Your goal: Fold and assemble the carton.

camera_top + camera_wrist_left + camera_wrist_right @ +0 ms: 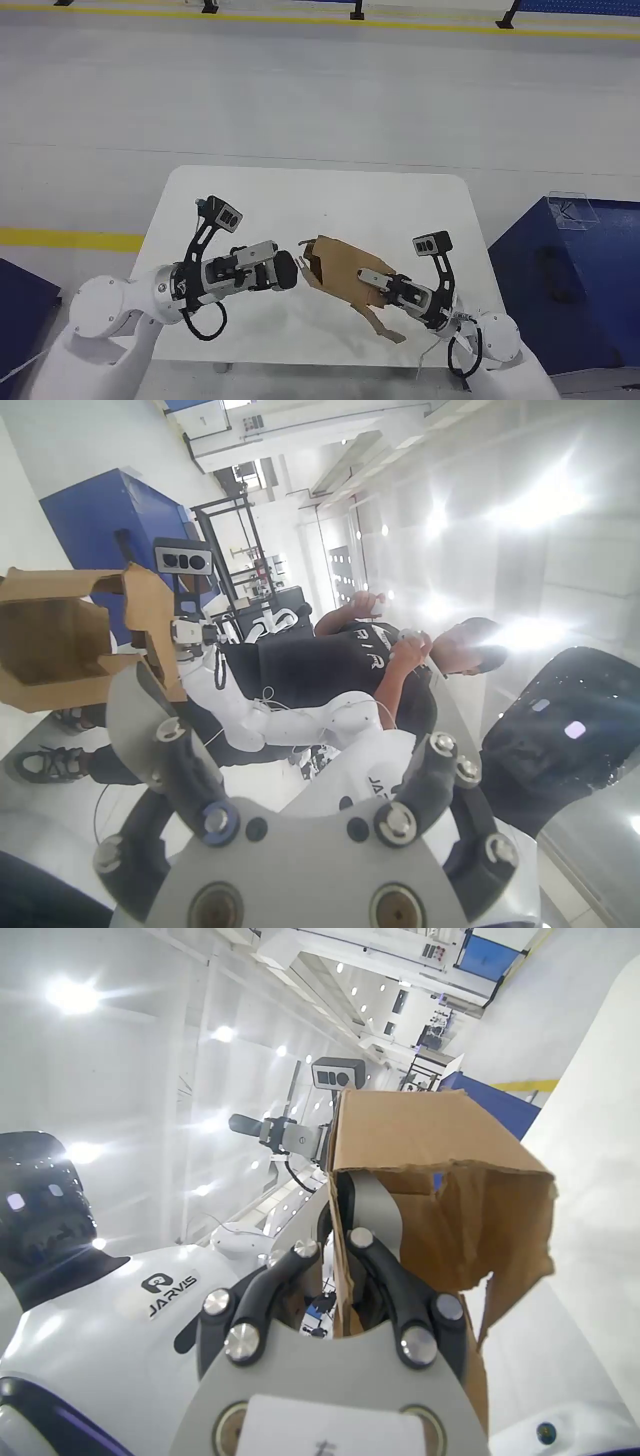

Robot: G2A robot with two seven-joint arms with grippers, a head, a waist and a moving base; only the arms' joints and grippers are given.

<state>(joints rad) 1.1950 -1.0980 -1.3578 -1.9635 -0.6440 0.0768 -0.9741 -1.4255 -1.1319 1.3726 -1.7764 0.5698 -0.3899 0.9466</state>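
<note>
Toward worktop point(300, 200) front edge: right jaws pinch carton point(345, 268) wall, left jaws spread beside it. Push hard, you risk tearing wall loose.

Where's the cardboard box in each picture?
Top view: carton over the table's middle, a little toward the robot side, between both arms.
Left wrist view: carton beyond the open left pincer, before a blue cabinet.
Right wrist view: carton clamped in the right pincer.
Landmark: the right pincer holding it.

Overhead plus wrist close-ups (shared carton point(335, 262))
</note>
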